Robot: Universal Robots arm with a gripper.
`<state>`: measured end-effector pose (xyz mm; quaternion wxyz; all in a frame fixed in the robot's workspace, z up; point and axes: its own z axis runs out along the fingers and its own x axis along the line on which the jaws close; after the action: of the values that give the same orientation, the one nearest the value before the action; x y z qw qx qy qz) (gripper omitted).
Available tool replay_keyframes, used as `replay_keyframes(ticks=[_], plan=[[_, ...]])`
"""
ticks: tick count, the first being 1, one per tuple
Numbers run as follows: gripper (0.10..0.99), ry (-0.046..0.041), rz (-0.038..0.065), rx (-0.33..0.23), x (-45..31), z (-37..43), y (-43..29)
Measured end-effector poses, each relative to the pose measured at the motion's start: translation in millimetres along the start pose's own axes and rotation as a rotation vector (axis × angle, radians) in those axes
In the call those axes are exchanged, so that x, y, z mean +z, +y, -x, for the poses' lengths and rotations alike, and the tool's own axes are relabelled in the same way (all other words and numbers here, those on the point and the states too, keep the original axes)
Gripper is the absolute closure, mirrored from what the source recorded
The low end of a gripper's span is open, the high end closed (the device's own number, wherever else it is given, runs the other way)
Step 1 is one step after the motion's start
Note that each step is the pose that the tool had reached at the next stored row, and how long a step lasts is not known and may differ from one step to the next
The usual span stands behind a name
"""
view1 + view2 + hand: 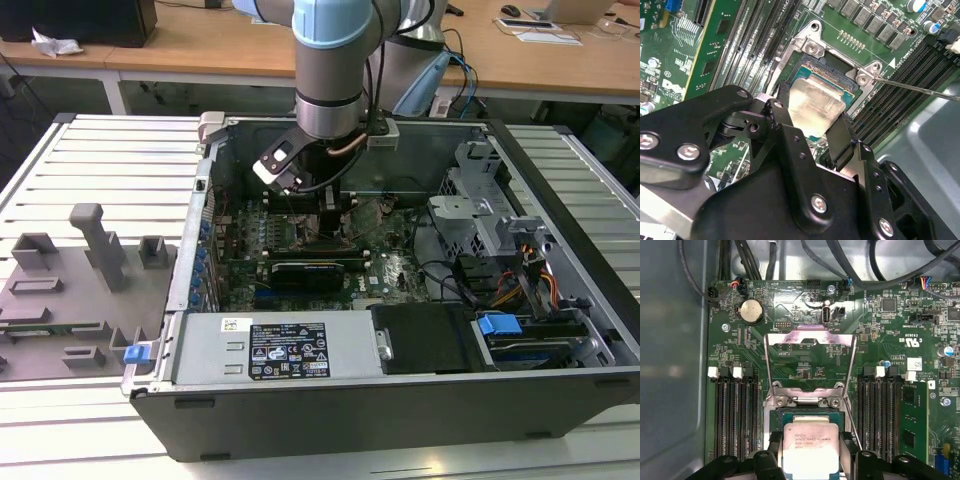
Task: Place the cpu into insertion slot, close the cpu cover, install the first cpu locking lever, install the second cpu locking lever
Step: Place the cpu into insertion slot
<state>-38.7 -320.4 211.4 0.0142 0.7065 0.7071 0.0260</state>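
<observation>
The two black fingers are spread only as wide as the chip and pinch one small, flat, square cpu with a pale silver-grey metal top by two opposite edges, one finger on each; both wrist views show this grip, with the cpu lying level between the fingertips. Directly under the fingers and the chip is the one insertion slot, a square dark socket with a silver metal rim. The cpu covers most of it, but whether it is fully seated cannot be told. Just beyond the fingertips in the first wrist view, the single cpu cover, a thin silver metal frame plate with a large central cut-out, is swung up and open, away from the slot. One thin silver wire lever runs out from beside the rim's corner, off to one side of the fingers. Two banks of long black memory slots flank the fingers, one on each side, on the green motherboard. A single round silver coin battery sits well beyond the cover. In the exterior view, the one grey and pale blue robot arm reaches down into the open dark grey computer case, which lies on the pale slatted metal table.
</observation>
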Motion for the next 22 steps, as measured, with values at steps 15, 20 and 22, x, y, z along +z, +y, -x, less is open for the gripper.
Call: replay_keyframes(ticks=[15, 20, 22], plan=[[0.549, 0.0004, 0.000, -0.005, 7.3, -2.4, -1.3], [0.549, 0.0002, 0.000, -0.005, 10.8, -2.6, -2.2], [0.549, 0.0005, 0.000, -0.005, 11.0, -2.7, -2.2]])
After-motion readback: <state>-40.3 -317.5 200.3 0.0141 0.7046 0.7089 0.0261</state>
